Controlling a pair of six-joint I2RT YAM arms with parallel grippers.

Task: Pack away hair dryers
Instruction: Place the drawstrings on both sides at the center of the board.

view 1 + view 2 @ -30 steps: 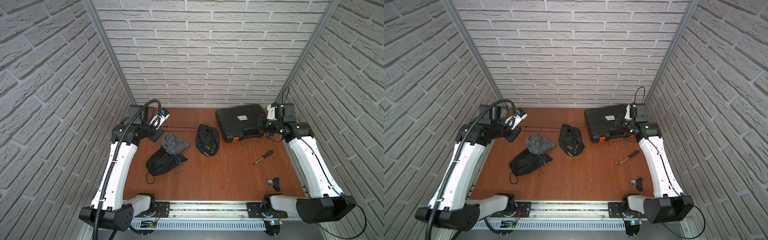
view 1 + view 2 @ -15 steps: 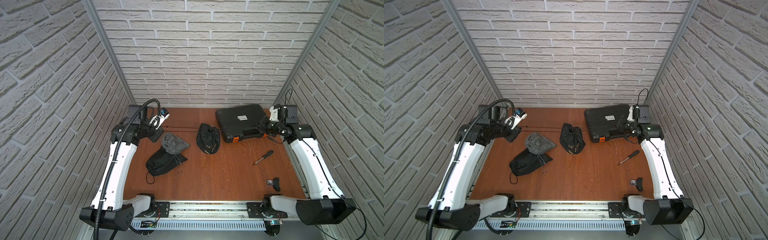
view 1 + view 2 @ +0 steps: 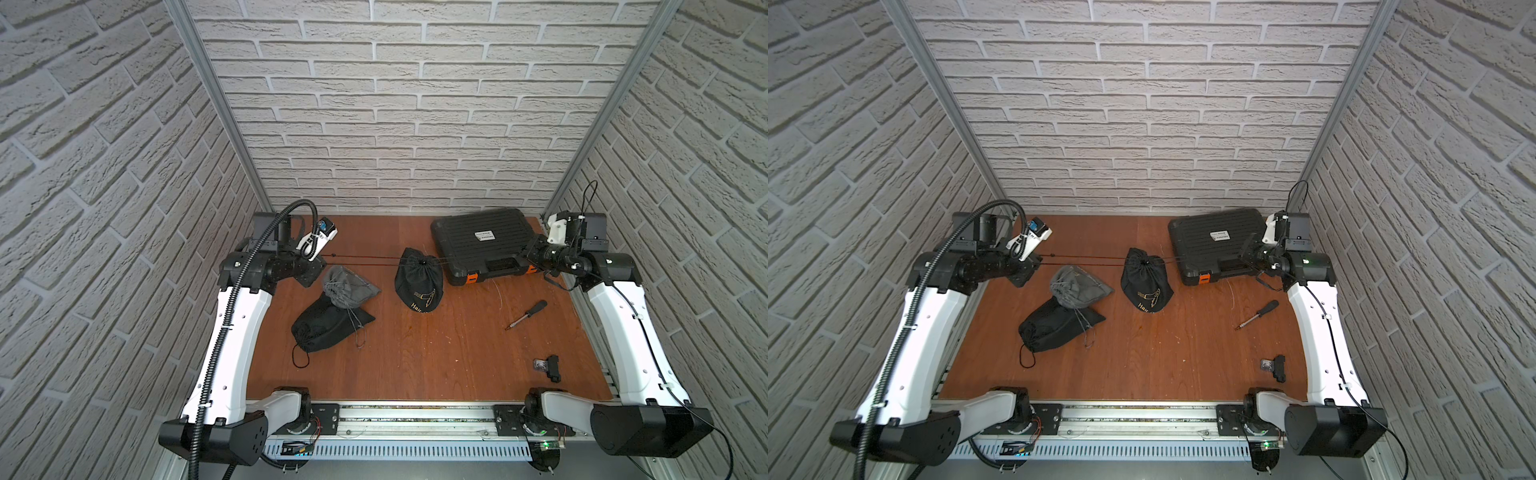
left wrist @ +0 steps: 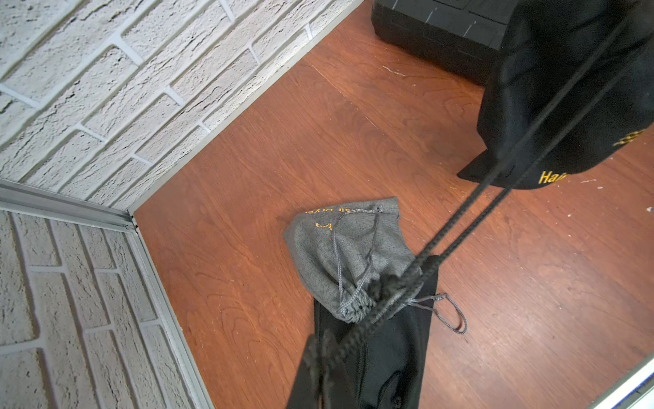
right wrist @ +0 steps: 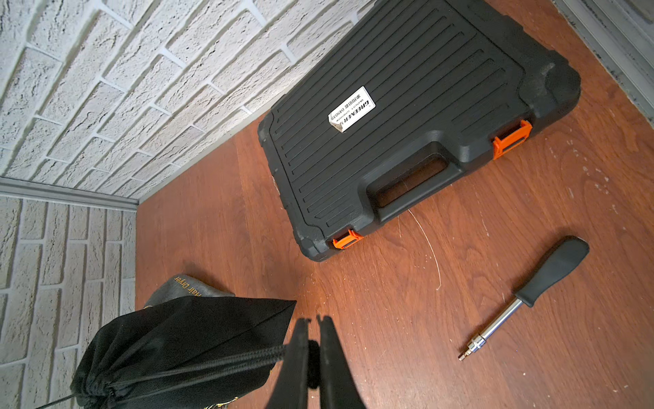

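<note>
Two hands hold one cord taut, and most of the risk sits in that tension. In both top views the left hand (image 3: 326, 261) and the right hand (image 3: 528, 255) stand well apart on opposite sides of the counter (image 3: 415, 374). Each is closed on an end of the drawstring (image 3: 365, 264), which runs through the gathered neck of the black pouch (image 3: 417, 282). No hair dryers show bare anywhere; I judge one to be inside this full-looking pouch, and whether its base touches the counter I cannot tell. A harder pull could tear the cord channel or snap the cord. An uneven pull would drag the pouch toward the hard case (image 3: 482, 245) just beside it.

In the left wrist view the doubled cord runs into the left hand's blurred fingers (image 4: 320, 368), pinched tight with nothing else in them. They hang above the grey pouch (image 4: 339, 255) and the flat black pouch (image 4: 389, 357) under it. If the cord slips out here, the load would probably swing away toward the case, and the hand, if it drops, could snag the grey pouch's loose loop.

In the right wrist view the jaws of the right hand (image 5: 313, 354) are almost together, gripping only the knotted tip of the drawstring (image 5: 212, 364). That hold is shallow, so a jerk could pull the knot through and let the pouch drop, jolting the dryer inside. The screwdriver (image 5: 531, 294) lies well clear.
</note>
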